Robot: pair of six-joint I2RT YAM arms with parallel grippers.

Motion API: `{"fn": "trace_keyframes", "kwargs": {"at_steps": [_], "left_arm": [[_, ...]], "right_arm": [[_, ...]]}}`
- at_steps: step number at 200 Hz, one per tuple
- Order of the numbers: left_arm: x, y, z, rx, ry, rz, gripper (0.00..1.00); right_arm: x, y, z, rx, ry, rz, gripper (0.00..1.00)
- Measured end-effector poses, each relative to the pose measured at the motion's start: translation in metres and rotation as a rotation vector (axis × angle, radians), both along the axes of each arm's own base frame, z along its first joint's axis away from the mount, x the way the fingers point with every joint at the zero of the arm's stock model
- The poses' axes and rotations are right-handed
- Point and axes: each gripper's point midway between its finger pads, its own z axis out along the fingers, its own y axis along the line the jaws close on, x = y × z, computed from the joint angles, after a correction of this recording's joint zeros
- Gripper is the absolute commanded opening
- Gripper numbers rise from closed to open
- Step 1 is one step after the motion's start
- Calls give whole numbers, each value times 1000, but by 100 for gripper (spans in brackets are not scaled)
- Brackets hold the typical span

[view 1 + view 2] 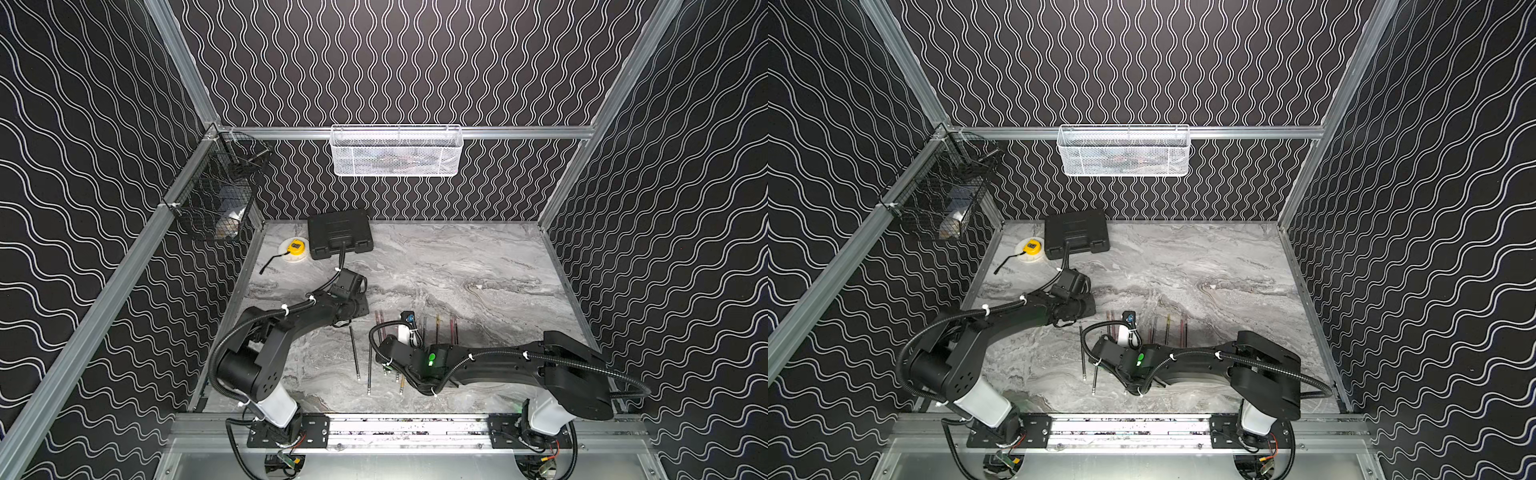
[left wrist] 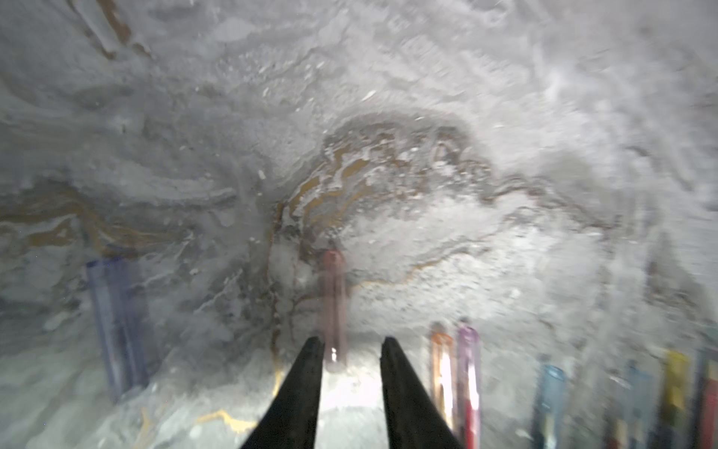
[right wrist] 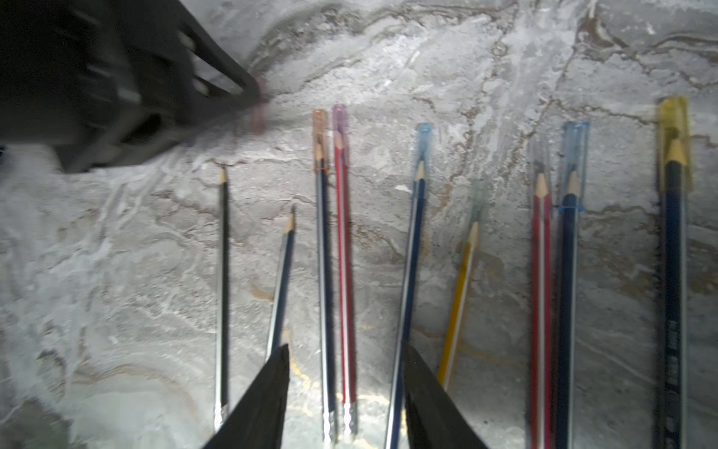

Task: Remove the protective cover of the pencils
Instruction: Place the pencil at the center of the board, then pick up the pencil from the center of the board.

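We see the pencils (image 3: 412,252) lying side by side in a loose row on the marble table (image 1: 478,270), near its front middle, tips all facing the same way. In the right wrist view we count nine. Two at one end are bare-tipped, and the other seven wear translucent caps in orange, pink, blue, yellow and paler tints.

The right gripper (image 3: 346,348) hangs over the row with its jaws well apart, clamping nothing. The orange-capped and pink-capped pencils run along the table through the gap.

The left gripper (image 2: 351,338) sits just beyond the pencil tips. Its jaws are parted a little, wider than the blurred pinkish cap (image 2: 333,303) that shows in the gap close to one finger. We cannot tell whether cap and finger touch. A bluish loose cap (image 2: 116,322) lies on the table off to one side.

Farther back sit a black case (image 1: 338,232) and a yellow tape measure (image 1: 296,247). A white mesh basket (image 1: 395,151) and a black wire basket (image 1: 212,199) hang on the walls.
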Motion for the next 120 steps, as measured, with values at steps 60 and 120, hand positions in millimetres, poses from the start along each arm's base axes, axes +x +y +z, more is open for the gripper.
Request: {"fn": "trace_keyframes", "kwargs": {"at_steps": [60, 120], "left_arm": [[-17, 3, 50, -76, -107, 9, 37], [-35, 10, 75, -112, -164, 27, 37]], "right_arm": [[7, -2, -18, -43, 33, -22, 43], [9, 17, -15, -45, 49, 27, 37]]}}
